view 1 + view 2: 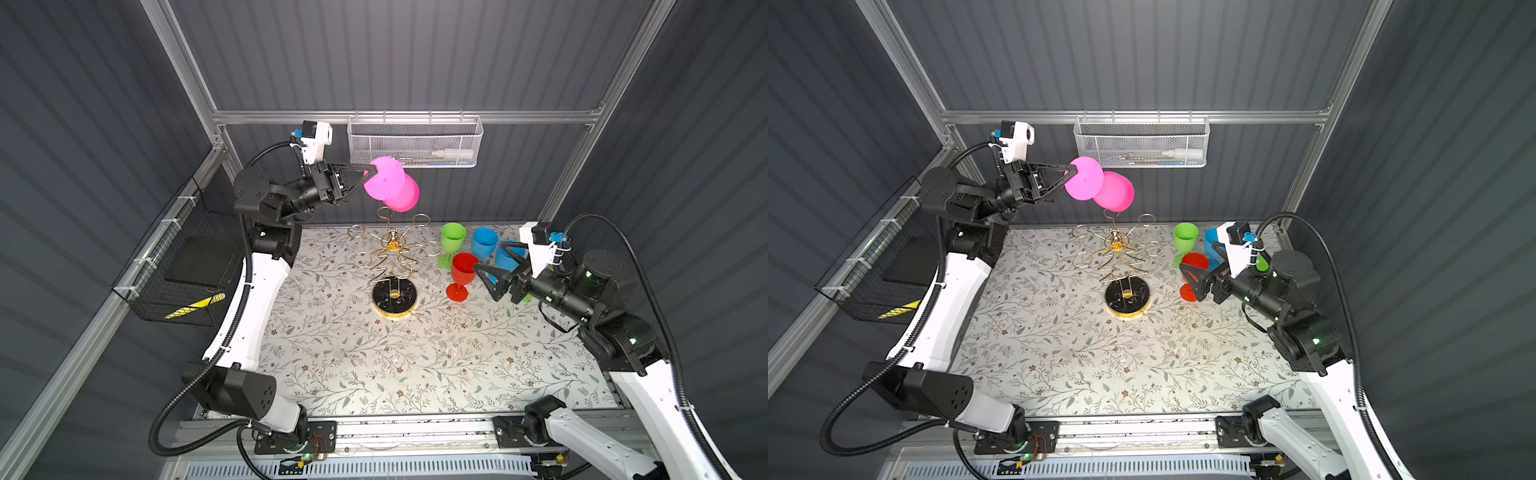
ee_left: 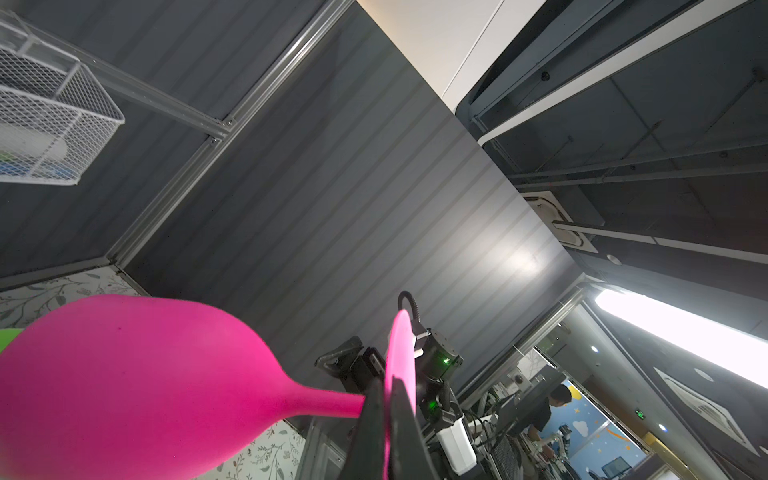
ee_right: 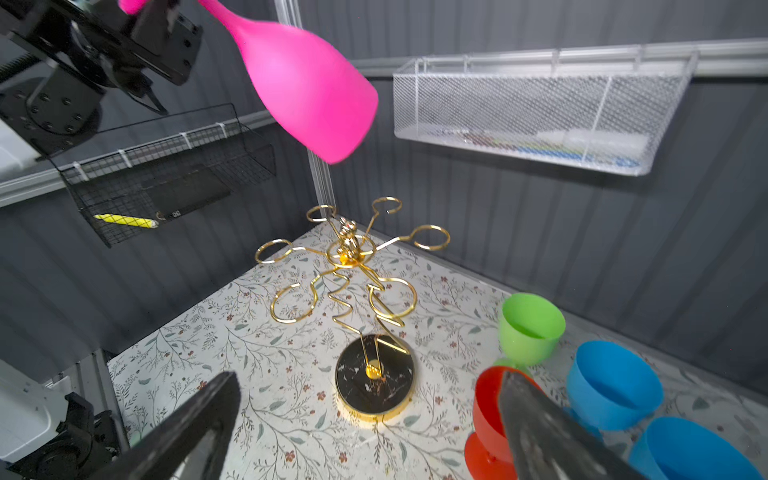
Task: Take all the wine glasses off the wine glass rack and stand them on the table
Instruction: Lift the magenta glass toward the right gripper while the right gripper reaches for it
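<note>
Pink wine glass [image 2: 137,382] is clamped by its foot in my left jaws, tipped bowl-down in the air above the wine glass rack [image 1: 392,247] and clear of its loops. The rack stands on the surface [image 1: 374,365], midway across, toward its far edge. My right jaws gape wide, held much higher than a red glass [image 1: 463,269].

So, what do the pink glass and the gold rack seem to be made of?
Pink wine glass: likely matte plastic; opaque, even colour, no glints. Wine glass rack: likely metal wire, polished gold, bright reflections; its black base looks marbled, perhaps stone.
</note>
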Available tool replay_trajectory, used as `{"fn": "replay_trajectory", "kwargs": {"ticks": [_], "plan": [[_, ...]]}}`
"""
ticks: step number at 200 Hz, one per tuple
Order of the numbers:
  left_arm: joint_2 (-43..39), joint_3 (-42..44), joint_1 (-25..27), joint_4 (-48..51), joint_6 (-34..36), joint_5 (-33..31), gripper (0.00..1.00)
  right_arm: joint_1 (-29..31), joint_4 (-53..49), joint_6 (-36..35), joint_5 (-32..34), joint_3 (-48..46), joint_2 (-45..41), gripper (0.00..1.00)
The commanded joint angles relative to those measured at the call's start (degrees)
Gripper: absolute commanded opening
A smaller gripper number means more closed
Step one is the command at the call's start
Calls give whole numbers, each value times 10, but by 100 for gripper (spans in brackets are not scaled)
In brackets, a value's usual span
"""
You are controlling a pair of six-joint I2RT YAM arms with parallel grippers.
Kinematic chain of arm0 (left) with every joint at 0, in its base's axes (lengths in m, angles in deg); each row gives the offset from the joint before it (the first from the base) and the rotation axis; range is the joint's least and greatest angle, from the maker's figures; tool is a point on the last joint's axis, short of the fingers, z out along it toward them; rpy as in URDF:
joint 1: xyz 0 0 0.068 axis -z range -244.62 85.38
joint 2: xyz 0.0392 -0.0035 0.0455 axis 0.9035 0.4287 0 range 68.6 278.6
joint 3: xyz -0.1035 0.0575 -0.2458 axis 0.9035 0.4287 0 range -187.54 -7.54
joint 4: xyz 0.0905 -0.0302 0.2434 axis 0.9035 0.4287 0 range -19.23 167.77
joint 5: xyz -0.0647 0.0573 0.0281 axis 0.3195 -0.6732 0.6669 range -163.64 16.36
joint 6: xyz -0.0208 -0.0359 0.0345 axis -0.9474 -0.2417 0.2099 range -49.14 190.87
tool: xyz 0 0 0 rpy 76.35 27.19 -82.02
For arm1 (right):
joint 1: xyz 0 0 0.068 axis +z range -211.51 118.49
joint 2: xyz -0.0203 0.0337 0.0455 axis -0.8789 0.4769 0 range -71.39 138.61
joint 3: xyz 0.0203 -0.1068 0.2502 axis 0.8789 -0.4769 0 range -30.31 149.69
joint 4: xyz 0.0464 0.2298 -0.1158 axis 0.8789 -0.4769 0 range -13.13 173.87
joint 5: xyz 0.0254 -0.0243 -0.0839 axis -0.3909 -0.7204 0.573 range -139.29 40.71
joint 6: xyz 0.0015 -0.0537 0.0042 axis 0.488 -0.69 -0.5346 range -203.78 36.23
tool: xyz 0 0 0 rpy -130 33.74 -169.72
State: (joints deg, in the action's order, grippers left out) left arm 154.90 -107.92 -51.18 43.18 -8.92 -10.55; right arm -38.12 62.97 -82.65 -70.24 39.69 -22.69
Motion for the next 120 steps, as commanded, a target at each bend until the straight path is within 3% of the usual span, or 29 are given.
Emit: {"fn": "replay_trajectory", "kwargs": {"ticks": [1, 54, 120], "plan": [[-21, 27, 21, -19, -23, 38, 0, 28, 87, -41, 11, -7, 4, 99], [-72, 110, 31, -13, -26, 37, 0, 77, 162, -113, -17, 31, 84, 99], [-90, 124, 31, 4, -27, 45, 0, 99, 217, -169, -58, 59, 159, 99]]}}
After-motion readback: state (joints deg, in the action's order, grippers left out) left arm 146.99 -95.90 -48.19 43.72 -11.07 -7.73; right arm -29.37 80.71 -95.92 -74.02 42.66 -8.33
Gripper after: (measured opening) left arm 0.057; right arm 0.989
